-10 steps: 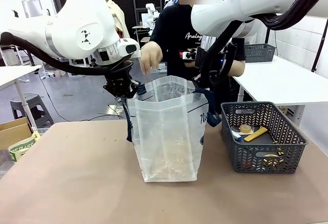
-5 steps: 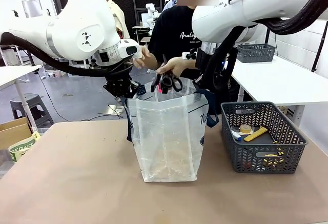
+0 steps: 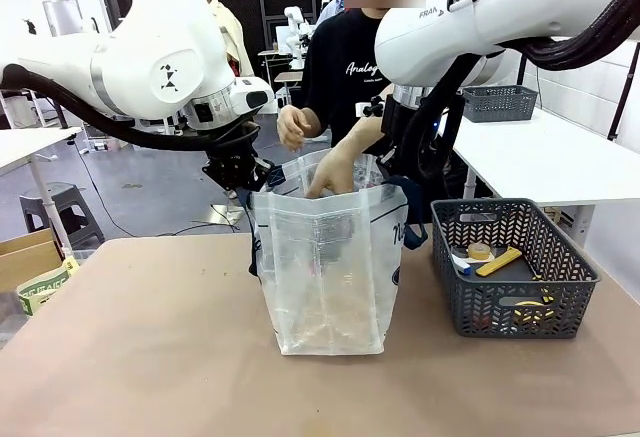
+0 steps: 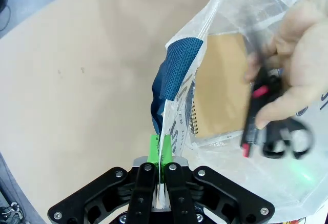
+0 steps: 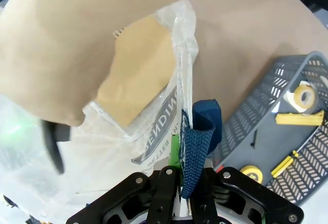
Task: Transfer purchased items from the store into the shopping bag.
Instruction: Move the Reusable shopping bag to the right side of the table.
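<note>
Person's hand has dropped into the shopping bag with the scissors. Left gripper and right gripper are clamped tight on opposite rims, spreading the mouth for loading. Bag stands mid-bench, directly under both; store sits at the bench's right edge, apart from them.
</note>
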{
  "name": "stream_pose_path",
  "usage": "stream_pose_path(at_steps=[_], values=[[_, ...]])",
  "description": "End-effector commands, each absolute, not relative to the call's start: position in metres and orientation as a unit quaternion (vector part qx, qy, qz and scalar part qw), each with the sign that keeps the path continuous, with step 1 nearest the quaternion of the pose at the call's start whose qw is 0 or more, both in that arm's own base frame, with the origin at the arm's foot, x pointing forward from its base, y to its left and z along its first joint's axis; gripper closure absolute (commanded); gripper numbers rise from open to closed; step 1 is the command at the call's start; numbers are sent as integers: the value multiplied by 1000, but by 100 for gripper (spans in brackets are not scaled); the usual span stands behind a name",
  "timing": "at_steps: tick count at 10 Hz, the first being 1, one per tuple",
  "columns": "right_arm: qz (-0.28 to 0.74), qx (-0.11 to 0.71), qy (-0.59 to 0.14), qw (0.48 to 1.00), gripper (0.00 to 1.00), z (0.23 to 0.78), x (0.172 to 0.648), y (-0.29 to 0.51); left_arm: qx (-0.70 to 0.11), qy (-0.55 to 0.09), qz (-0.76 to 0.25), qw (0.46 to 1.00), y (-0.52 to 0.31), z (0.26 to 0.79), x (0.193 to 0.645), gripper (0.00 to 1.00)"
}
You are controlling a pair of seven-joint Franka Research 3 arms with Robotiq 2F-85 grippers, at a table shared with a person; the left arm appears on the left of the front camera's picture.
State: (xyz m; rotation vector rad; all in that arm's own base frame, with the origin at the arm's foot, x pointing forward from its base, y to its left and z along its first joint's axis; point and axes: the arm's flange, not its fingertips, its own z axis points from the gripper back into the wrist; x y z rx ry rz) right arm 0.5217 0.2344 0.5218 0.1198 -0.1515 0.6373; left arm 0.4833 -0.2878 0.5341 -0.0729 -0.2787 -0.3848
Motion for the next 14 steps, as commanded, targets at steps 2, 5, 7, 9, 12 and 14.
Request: stream_pose_path(at_steps=[2, 5, 7, 9, 12, 14], values=[[313, 59, -75, 945, 100, 522, 522, 234, -36, -138, -190, 971, -288, 534, 483, 100], [313, 59, -75, 945, 100, 522, 522, 234, -36, -138, -190, 971, -288, 534, 483, 100], [313, 59, -75, 945, 100, 522, 522, 234, -36, -138, -190, 971, -288, 534, 483, 100], [313, 59, -75, 945, 100, 522, 522, 234, -36, -138, -190, 971, -288, 534, 483, 100], [313, 59, -75, 945, 100, 522, 522, 234, -36, -138, -190, 971, -288, 534, 483, 100], [313, 59, -75, 945, 100, 522, 522, 234, -36, -138, -190, 971, -288, 534, 483, 100]])
